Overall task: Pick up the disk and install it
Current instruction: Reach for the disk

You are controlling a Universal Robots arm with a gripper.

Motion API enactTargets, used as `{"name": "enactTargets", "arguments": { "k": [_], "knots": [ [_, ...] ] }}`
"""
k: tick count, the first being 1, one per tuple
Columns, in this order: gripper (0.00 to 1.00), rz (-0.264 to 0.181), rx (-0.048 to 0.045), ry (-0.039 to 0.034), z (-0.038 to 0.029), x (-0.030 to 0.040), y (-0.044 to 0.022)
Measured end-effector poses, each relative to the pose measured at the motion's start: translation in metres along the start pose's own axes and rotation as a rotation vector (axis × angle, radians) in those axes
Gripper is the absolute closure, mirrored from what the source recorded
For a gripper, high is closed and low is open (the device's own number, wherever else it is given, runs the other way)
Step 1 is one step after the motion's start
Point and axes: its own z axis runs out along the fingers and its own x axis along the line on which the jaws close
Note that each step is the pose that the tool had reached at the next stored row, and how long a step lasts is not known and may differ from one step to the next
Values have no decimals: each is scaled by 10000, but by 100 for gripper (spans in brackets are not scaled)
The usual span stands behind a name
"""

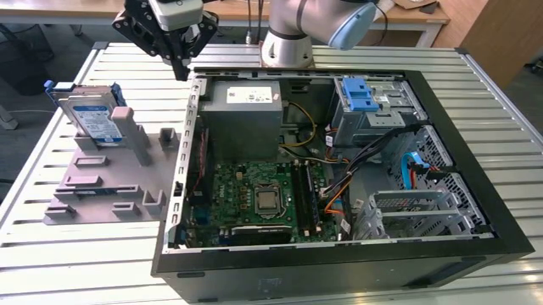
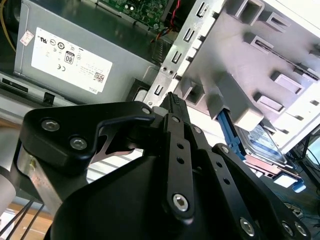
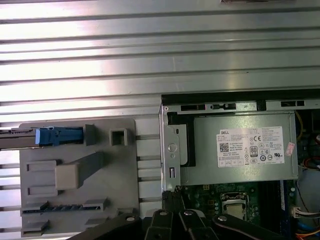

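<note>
The disk (image 1: 89,117) stands on edge in a grey holder (image 1: 102,184) on the exterior view's left, its white-and-blue label facing the camera and its blue frame along the edges. In the first wrist view the disk (image 3: 50,135) is seen edge-on, and in the second wrist view the disk (image 2: 260,142) lies behind the holder's posts. My gripper (image 1: 180,68) hangs above the table between the disk and the back corner of the open computer case (image 1: 475,210), apart from both. Its black fingers (image 2: 172,107) are shut with nothing between them.
The case holds a grey power-supply box (image 1: 246,121), a green motherboard (image 1: 263,197), bundled cables (image 1: 339,184) and a metal drive cage with a bright blue latch (image 1: 360,95). The holder carries several raised posts and slots. The slatted metal table (image 1: 85,267) surrounds everything.
</note>
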Motion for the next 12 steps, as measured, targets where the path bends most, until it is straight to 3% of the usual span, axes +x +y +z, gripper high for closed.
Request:
{"name": "enactTargets", "arguments": {
  "k": [12],
  "knots": [
    [89, 0, 0, 0, -1, 153, -5]
  ]
}}
